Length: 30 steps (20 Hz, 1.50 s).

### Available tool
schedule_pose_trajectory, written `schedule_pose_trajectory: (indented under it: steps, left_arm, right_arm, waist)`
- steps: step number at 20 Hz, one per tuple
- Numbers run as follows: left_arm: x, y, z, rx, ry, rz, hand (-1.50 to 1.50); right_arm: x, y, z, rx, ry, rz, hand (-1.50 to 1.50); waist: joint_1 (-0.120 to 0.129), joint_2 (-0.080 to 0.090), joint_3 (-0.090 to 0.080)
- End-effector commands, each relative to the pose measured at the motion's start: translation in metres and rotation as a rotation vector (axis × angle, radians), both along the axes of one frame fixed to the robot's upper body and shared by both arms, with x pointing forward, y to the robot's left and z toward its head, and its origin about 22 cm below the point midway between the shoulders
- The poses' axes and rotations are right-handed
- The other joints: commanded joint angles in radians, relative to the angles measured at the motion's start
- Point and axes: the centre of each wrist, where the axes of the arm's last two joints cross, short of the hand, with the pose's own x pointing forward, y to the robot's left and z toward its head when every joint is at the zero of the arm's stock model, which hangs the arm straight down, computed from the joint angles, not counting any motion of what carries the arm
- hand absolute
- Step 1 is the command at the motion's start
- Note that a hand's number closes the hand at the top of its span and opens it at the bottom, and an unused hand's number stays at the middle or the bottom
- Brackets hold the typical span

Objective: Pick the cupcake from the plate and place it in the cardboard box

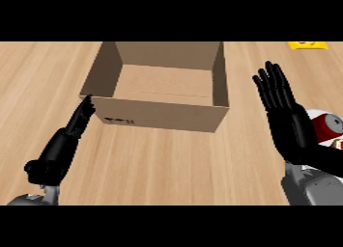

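One cardboard box [160, 91] stands open-topped on the wooden table [166, 164], with one hand on either side of it. The left hand [78, 120] rests just beside the box's left front corner, fingers straight, holding nothing. The right hand [284, 113] stands right of the box, fingers straight and spread, partly hiding one cupcake [329, 126] on one white plate [318, 114]; one yellow object [307, 44] lies beyond the box's far right corner.

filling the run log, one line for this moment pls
left hand open by cardboard box | right hand open in front of cupcake | box empty | cupcake not grasped
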Motion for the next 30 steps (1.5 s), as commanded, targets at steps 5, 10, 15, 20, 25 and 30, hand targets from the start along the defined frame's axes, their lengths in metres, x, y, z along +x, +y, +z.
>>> schedule_pose_trajectory:
  steps: [5, 10, 15, 20, 25, 30]
  left_arm:
    - [0.012, 0.003, 0.02, 0.037, -0.046, -0.037, 0.0]
    - [0.008, -0.003, 0.01, 0.019, -0.005, -0.073, 0.0]
    - [0.009, -0.019, 0.008, 0.011, 0.037, -0.127, 0.0]
    - [0.022, -0.021, 0.006, 0.006, 0.048, -0.131, 0.0]
    - [0.032, -0.034, 0.015, 0.008, 0.054, -0.138, 0.0]
    - [0.033, -0.025, 0.011, 0.014, 0.051, -0.16, 0.0]
  right_arm:
    - [-0.036, -0.121, -0.056, -0.176, 0.426, -0.514, -1.5]
    - [-0.073, -0.197, -0.068, -0.81, 0.432, -0.755, -1.5]
    - [-0.103, -0.211, -0.068, -1.176, 0.349, -0.821, -1.5]
    - [-0.108, -0.191, -0.009, -1.29, 0.382, -0.854, -1.5]
    - [-0.106, -0.157, 0.051, -1.313, 0.559, -0.699, -1.5]
    - [-0.098, -0.146, 0.089, -1.254, 0.706, -0.601, -1.5]
  waist:
    - [-0.098, 0.031, 0.01]
    - [-0.109, 0.055, -0.002]
    - [-0.071, 0.023, 0.005]
    - [-0.066, 0.019, 0.003]
    - [-0.055, 0.02, 0.005]
    - [-0.035, 0.023, 0.008]
